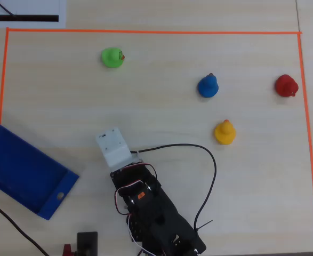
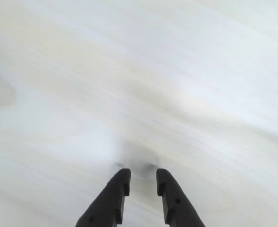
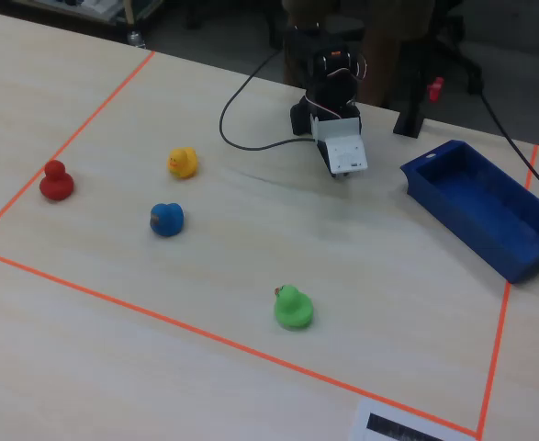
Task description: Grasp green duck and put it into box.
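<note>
The green duck [image 1: 112, 57] stands alone on the light wooden table, far left in the overhead view; the fixed view shows it [image 3: 293, 307] near the front tape line. The blue box [image 1: 18, 168] lies open and empty at the left edge of the overhead view, and at the right in the fixed view [image 3: 463, 227]. My gripper [image 2: 142, 177] is nearly shut and empty, its black fingers [image 2: 118, 189] a small gap apart over bare table. In the overhead view the white wrist mount [image 1: 113, 147] hides the fingers. It sits well short of the duck. No duck shows in the wrist view.
A blue duck [image 1: 208, 86], a yellow duck [image 1: 225, 132] and a red duck [image 1: 286, 85] stand on the right of the overhead view. Orange tape [image 1: 145, 31] frames the work area. A black cable [image 1: 212, 170] loops right of the arm.
</note>
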